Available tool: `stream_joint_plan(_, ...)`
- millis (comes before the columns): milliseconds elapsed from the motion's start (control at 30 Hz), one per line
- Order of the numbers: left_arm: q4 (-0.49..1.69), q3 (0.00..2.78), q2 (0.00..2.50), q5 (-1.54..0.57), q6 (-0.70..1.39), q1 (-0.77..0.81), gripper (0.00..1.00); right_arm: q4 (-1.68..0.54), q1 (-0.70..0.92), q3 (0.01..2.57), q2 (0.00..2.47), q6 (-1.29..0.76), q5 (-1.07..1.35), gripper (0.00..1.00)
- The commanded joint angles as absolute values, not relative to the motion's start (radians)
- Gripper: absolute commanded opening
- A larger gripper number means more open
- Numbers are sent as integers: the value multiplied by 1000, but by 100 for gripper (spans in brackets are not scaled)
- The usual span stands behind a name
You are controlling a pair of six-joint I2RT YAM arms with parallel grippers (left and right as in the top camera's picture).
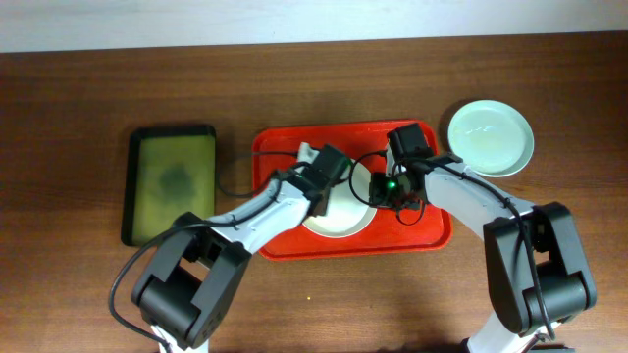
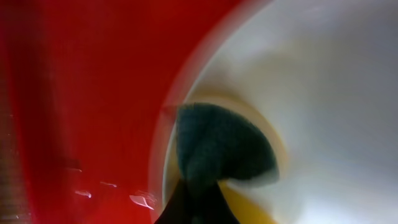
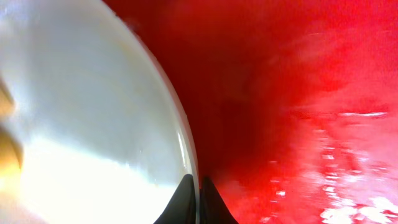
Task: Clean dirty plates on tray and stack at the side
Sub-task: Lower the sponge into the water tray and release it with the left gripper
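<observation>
White plate (image 1: 339,222) lies on the red tray (image 1: 280,147) at the counter's middle. The left gripper (image 2: 194,202) clamps a dark sponge (image 2: 222,146) on it, and the right gripper (image 3: 198,200) pinches its rim.

Against the brown wood-grain table (image 1: 78,98), the tray (image 1: 275,142) is glossy red, its white plate (image 1: 341,220) carries a yellow and dark green sponge (image 2: 221,149), the pale mint plate (image 1: 491,137) sits at 2 o'clock, and the small tray (image 1: 175,181) at 9 o'clock is blotchy olive-green, rimmed black.

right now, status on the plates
Left gripper shut on sponge, on white plate in tray. Right gripper pinching plate rim. Sponge part yellow. Nothing blocking.
</observation>
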State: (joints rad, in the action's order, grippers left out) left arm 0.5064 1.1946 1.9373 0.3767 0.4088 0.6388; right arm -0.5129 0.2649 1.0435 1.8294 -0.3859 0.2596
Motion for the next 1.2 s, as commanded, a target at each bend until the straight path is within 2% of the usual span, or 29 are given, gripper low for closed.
stream_joint_plan(0, 501, 1183, 1956, 651, 410, 570, 0, -524, 262, 1037, 1822, -374, 197, 4)
stream_joint_plan(67, 502, 1198, 1955, 594, 410, 551, 0, -524, 262, 1037, 1822, -374, 198, 4)
stream_joint_plan(267, 492, 1256, 1880, 103, 410, 472, 0, -553, 262, 1073, 1807, -353, 199, 4)
stream_joint_plan(367, 468, 1267, 1781, -198, 410, 384, 0, -610, 264, 1139, 1769, -290, 200, 4)
stream_joint_plan(433, 476, 1267, 1717, -290, 410, 319, 0, -654, 270, 1190, 1745, -258, 195, 4)
stream_joint_plan(533, 569, 1267, 1611, -233, 410, 175, 0, -756, 305, 1305, 1702, -239, 86, 4)
stream_joint_plan(600, 651, 1267, 1576, -122, 410, 75, 0, -836, 357, 1401, 1682, -237, -84, 4)
stream_joint_plan(733, 738, 1249, 1586, -36, 410, -27, 0, -925, 490, 1540, 1679, -154, -394, 4)
stream_joint_plan(1033, 682, 1193, 1695, 197, 434, -91, 0, -931, 821, 1596, 1679, 56, -1139, 4)
stream_joint_plan(1167, 644, 1193, 1772, 255, 456, -91, 0, -920, 891, 1596, 1679, 161, -1300, 4)
